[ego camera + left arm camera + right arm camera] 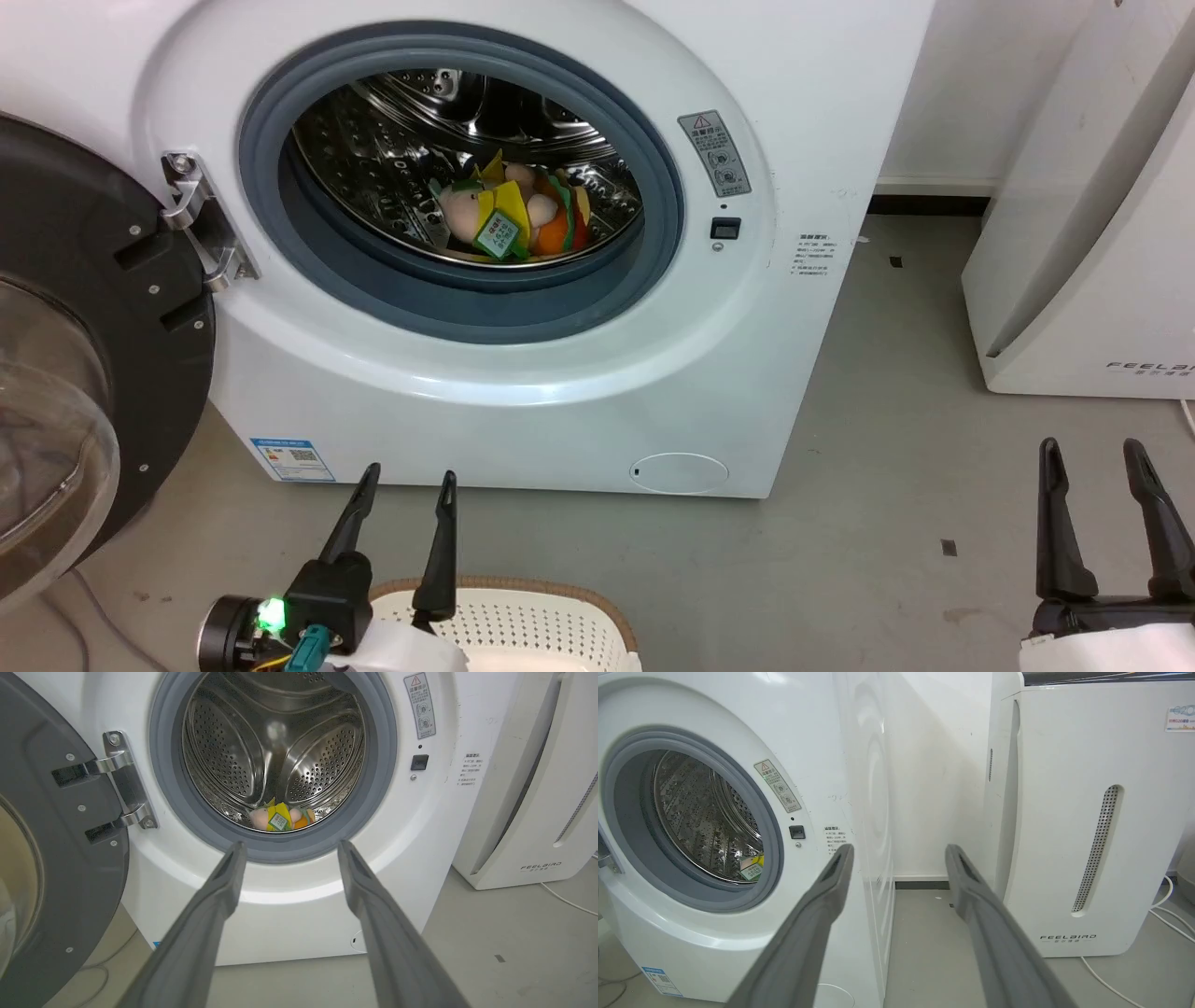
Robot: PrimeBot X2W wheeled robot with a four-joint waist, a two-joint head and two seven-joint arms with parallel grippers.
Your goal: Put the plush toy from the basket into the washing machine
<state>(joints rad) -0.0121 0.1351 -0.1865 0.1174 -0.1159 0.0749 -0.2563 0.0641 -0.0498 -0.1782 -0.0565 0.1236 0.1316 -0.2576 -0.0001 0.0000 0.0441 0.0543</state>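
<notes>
Verifying the placement is judged to be the step in hand, since the plush toy (509, 219) lies inside the washing machine (579, 411), on the floor of the steel drum (392, 159), just behind the lower arc of the grey rubber ring (467, 294); the task reads as all but complete.

Procedure: hold both arms outside the washing machine's opening; check that no part of the toy overhangs the ring, since a layer or tag caught there could be pinched if the door (84, 308) is swung shut; in the head view the toy appears to sit wholly behind the ring, though the ring hides its lowest edge; route any retreat straight back from the washing machine, clear of the open door hinged at its left side.

Left gripper (411, 472): jaws spread, nothing between them; positioned before the washing machine's base, below its opening, above the basket (569, 593) on the floor in front of the machine.

Right gripper (1090, 445): jaws likewise spread and empty; positioned off the washing machine's right front corner.

Appearance of the toy: hamburger form, lying tilted; orange bun toward the right, red and green layers beside it, yellow sheet across the middle, beige rounded parts at left and top; green tag faces the opening; soft body, so it is judged likely to settle rather than roll.
</notes>
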